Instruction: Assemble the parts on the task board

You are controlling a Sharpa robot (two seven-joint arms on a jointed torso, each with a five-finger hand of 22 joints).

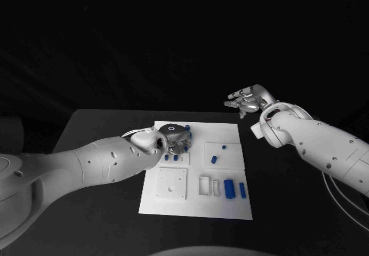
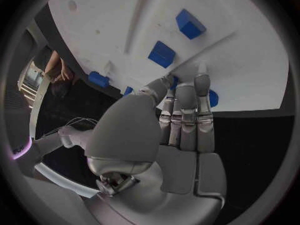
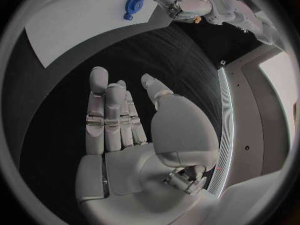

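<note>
The left hand presses fingertips on blue parts near the board's far-left corner; whether it grasps anything, I cannot tell. The right hand hovers released, off the board.

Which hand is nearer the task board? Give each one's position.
Left. The left hand is over the task board at its far left part; the right hand hangs open beyond its far right corner, off the board.
</note>
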